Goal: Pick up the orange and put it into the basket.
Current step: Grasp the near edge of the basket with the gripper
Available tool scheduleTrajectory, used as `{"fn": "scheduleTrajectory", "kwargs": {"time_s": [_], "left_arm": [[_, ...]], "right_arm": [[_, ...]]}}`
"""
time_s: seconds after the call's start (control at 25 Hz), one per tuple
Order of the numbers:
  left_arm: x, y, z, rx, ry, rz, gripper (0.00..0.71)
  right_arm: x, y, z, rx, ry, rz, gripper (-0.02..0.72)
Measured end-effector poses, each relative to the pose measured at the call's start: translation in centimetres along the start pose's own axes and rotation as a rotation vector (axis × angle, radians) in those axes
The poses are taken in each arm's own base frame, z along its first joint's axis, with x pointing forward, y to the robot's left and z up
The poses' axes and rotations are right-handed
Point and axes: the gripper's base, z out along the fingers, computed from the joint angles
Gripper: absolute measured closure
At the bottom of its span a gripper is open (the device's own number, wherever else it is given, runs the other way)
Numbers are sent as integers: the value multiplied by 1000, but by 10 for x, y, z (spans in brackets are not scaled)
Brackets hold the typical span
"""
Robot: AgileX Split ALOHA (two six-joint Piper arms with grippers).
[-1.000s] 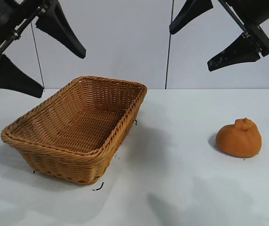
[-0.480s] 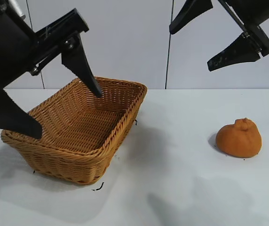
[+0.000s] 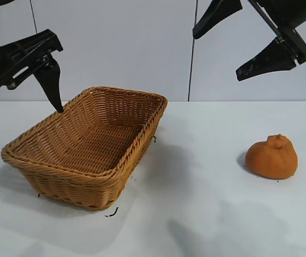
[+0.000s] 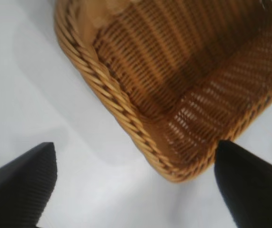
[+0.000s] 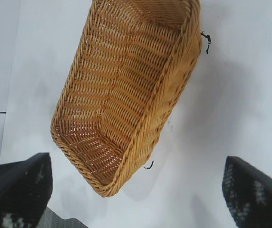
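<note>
Left hand spread wide, tilted down beside the basket.

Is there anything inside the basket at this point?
Nothing: the basket shows only bare weave on its floor and walls. The orange lies on the table. The near wall hides a strip of floor in the exterior view.

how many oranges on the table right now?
1. The orange sits on the white table, right of the basket and apart from it. The basket interior shows empty; nothing appears hidden behind it.
</note>
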Motion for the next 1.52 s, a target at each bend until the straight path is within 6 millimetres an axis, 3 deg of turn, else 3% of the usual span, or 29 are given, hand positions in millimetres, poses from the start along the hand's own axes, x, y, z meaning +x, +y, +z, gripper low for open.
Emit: {"fn": "scheduleTrajectory", "kwargs": {"time_s": [0.48, 0.64, 1.0, 1.52], "left_arm": [[-7, -28, 23, -123, 30, -137, 63], [-5, -25, 35, -183, 32, -225, 63], [-1, -21, 66, -249, 47, -248, 63], [-8, -15, 88, -285, 37, -398, 63]], "right_arm": [[0, 0, 0, -1, 2, 0, 8], [0, 0, 0, -1, 2, 0, 8], [0, 0, 0, -1, 2, 0, 8], [0, 0, 0, 0, 1, 0, 8]]}}
